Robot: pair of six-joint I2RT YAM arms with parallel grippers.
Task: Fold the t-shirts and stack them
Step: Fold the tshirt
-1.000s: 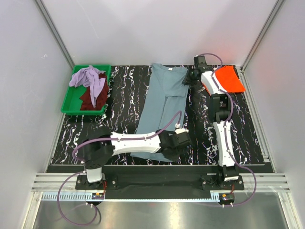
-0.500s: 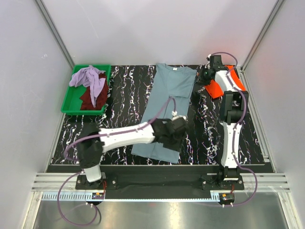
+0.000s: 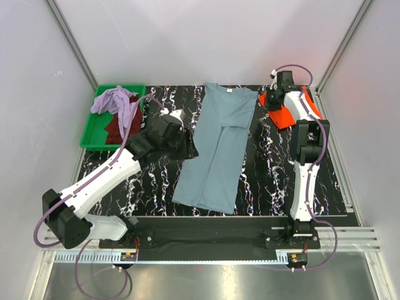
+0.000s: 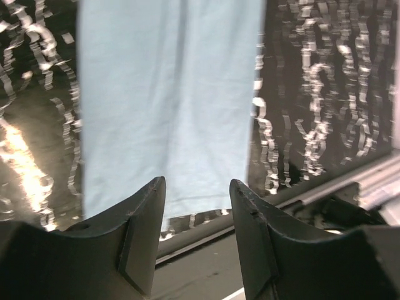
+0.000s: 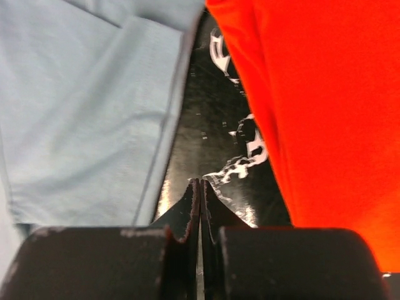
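Overhead, your black marbled table (image 3: 269, 169) sits between white walls (image 3: 187, 37); left gripper (image 4: 197, 190) gapes empty, right gripper (image 5: 200, 189) is closed at 1 o'clock.

Overhead, wrist close-ups sharing blue-grey t-shirt (image 3: 219, 150)

The left gripper (image 3: 186, 149) has swung from the lower middle of the frame, over the blue-grey shirt (image 3: 219, 150), to centre left, and its jaws have parted. The right gripper (image 3: 274, 100) has moved from that shirt's shoulder to the edge of the orange shirt (image 3: 282, 117) and closed.
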